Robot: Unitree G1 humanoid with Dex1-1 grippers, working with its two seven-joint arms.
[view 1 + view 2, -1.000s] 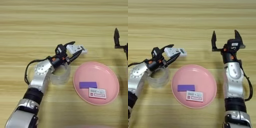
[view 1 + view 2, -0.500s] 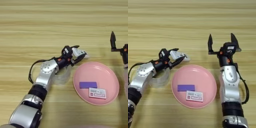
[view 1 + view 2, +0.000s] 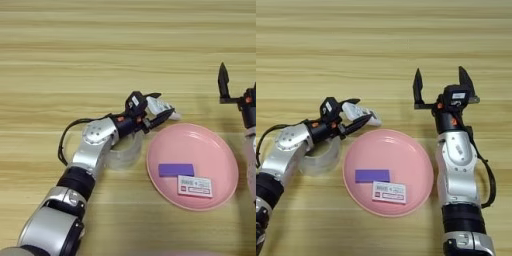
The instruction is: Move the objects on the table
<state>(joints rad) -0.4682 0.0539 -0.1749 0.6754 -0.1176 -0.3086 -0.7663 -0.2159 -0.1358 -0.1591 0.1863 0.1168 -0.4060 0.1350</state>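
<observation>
The left gripper [image 3: 353, 118] is clenching the slim remote control [image 3: 360, 113] just above the pink plate's [image 3: 421, 160] upper-left rim; it is probably light, rigid, best pinched mid-body. The right gripper [image 3: 440, 84] is hovering, fingers spread.

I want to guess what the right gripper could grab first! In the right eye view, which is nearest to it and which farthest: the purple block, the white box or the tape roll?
From the right gripper:
1. White box, on the pink plate, toward its front.
2. Purple block, further left on the plate.
3. Tape roll, left of the plate.
</observation>
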